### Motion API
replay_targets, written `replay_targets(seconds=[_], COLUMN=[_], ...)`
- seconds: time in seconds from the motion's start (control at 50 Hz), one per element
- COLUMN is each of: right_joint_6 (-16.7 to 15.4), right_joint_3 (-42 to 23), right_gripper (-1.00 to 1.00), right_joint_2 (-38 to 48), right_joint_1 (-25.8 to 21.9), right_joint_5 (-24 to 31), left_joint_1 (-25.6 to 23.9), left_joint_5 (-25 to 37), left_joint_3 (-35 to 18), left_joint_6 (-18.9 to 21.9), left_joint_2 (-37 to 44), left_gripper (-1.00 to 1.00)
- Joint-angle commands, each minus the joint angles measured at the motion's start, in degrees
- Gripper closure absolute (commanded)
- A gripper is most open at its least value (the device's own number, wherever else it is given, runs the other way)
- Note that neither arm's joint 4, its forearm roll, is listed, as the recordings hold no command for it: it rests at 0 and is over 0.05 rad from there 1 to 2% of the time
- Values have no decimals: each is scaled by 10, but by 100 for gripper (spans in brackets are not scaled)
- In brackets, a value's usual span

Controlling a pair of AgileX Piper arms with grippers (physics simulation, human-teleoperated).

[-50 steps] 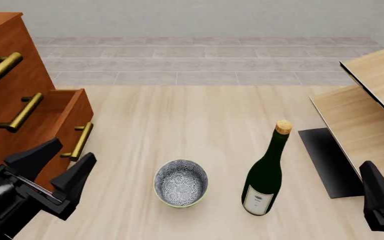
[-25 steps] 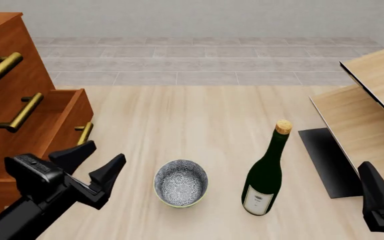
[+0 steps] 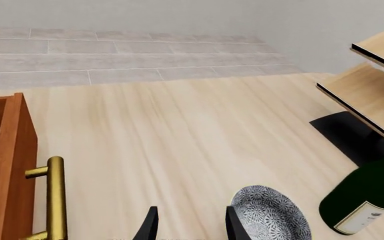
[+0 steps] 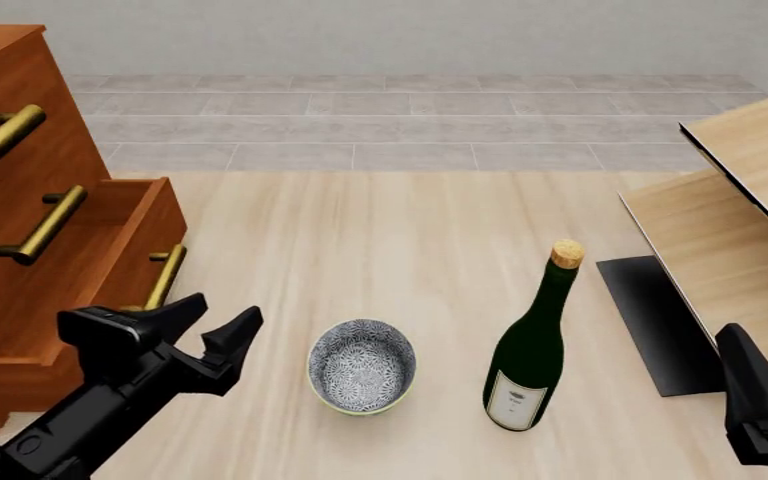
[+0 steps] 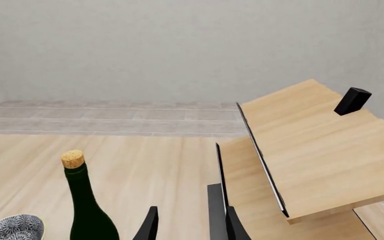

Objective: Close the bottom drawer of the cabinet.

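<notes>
- Drawer watch: the bottom drawer is sitting pulled out of the cabinet, at 9 o'clock.
- Left gripper is hovering beside its handle, fingers spread wide, empty.
- Right gripper is showing a wide empty gap.

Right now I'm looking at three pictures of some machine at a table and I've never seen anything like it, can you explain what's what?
These are simulator renders of two robot arms at a wooden table. The front view looks down over both arms; the other two come from cameras behind each arm's fingers. The left gripper hovers open beside the cabinet, near the brass handle of the bottom drawer, which stands pulled out. The right gripper waits at the table's right side, open too. Neither holds anything. On the table stand a patterned bowl and a corked green bottle, with pale shelving on the right.
</notes>
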State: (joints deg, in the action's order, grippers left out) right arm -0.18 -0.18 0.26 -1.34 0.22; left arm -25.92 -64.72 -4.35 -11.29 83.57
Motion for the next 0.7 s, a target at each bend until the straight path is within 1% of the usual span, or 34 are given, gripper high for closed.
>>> replay_targets(seconds=[0.02,0.06,0.16,0.2,0.32,0.36,0.48,0.7], right_joint_6=[-2,-2,-4,-4,-4,-4,-4,-5], right_joint_3=[0,0,0,-1,0,-1,-1,0], right_gripper=[-100,-100,-100,-100,-100,-100,-100,-100], right_joint_2=[-1,-2,-2,-2,-2,-2,-2,-2], right_joint_1=[1,0,0,1,1,0,0,0], right_joint_5=[0,0,-1,0,-1,0,0,-1], left_joint_1=[13,14,24,36,45,64,66,92], left_joint_5=[-29,-43,-51,-50,-51,-50,-51,-51], left_joint_3=[-6,-6,-12,-16,-18,-14,-13,-17], left_joint_6=[-16,-16,-18,-19,-15,-11,-9,-4], left_joint_2=[49,65,87,94,98,90,96,110], left_gripper=[-100,-100,-100,-100,-100,-100,-100,-100])
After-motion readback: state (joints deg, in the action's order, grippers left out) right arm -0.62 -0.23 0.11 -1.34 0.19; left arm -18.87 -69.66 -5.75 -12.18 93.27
